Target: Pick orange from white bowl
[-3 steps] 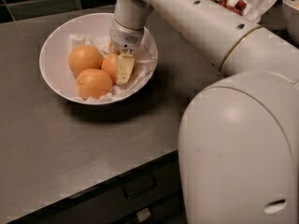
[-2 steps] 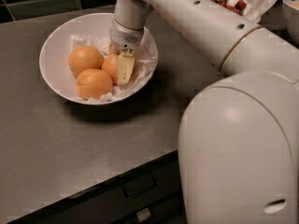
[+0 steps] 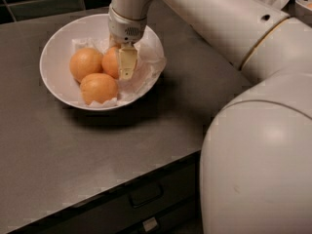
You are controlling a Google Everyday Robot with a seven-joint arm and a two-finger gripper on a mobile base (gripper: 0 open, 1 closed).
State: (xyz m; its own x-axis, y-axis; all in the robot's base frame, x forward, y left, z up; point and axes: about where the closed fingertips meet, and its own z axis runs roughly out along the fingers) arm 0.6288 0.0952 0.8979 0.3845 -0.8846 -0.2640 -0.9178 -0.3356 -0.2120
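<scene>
Up a touch since a second ago come the tool [image 3: 122,67] and the orange [image 3: 111,61] together, tool clamped on that smooth, deep-orange fruit, beside two paler oranges [image 3: 86,64], low inside the paper-lined white bowl [image 3: 48,67] on the table [image 3: 73,145].

You find the bowl [image 3: 49,57] on the counter [image 3: 73,150], toward its rear left. Inside it, on the paper lining [image 3: 147,65], the orange [image 3: 111,61] lies rear right, with a second orange [image 3: 86,64] to its left and a third orange [image 3: 99,87] in front. The gripper [image 3: 125,66] reaches down into the bowl, against the orange's right side.
</scene>
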